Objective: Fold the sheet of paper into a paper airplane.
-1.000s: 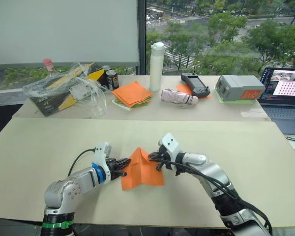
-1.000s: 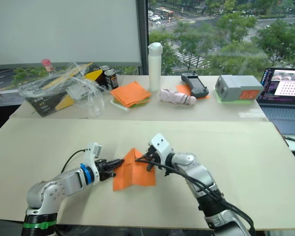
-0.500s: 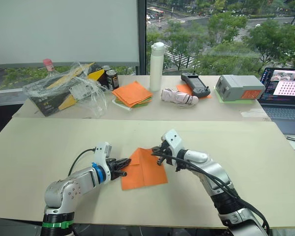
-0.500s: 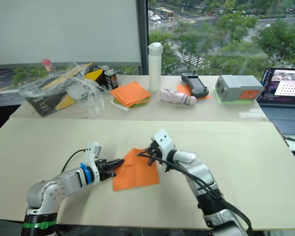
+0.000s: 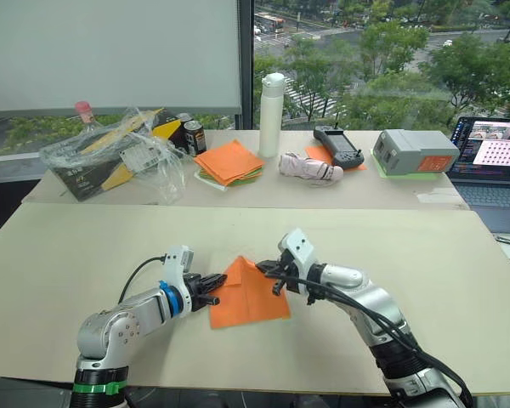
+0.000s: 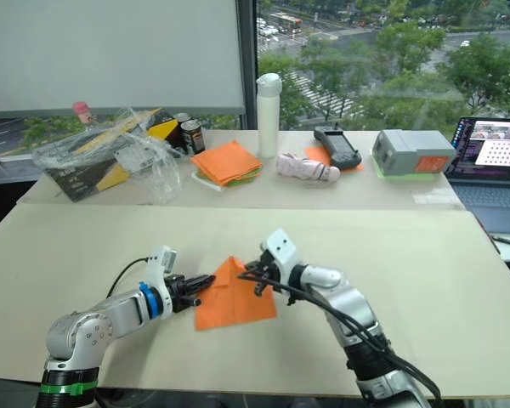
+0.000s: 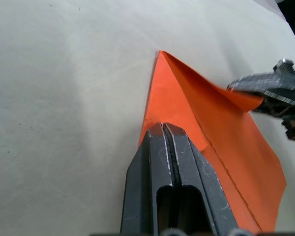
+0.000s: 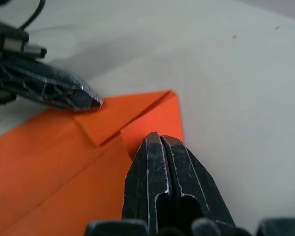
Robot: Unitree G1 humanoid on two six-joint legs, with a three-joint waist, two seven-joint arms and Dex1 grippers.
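The sheet of paper (image 5: 253, 297) lies on the near table, bright orange, with a crease down its middle and its far corner raised into a low peak. My left gripper (image 5: 216, 297) is shut, and its tips (image 7: 162, 129) rest flat on top of the paper near its left edge. My right gripper (image 5: 264, 270) is shut at the raised far flap (image 7: 221, 96), which slopes up to its tips. In the right wrist view the shut fingers (image 8: 160, 162) sit over the paper's corner (image 8: 162, 110), with the left gripper (image 8: 86, 101) just beyond.
On the far table are a stack of orange and green sheets (image 5: 229, 163), a white bottle (image 5: 272, 115), cans (image 5: 193, 136), a plastic-wrapped box (image 5: 119, 157), a handheld controller (image 5: 338, 146), a grey box (image 5: 412, 153) and a laptop (image 5: 493, 161).
My right gripper laid the raised flap down nearly flat, then rose slightly, and the far corner stands up a little again. The left gripper has stayed put.
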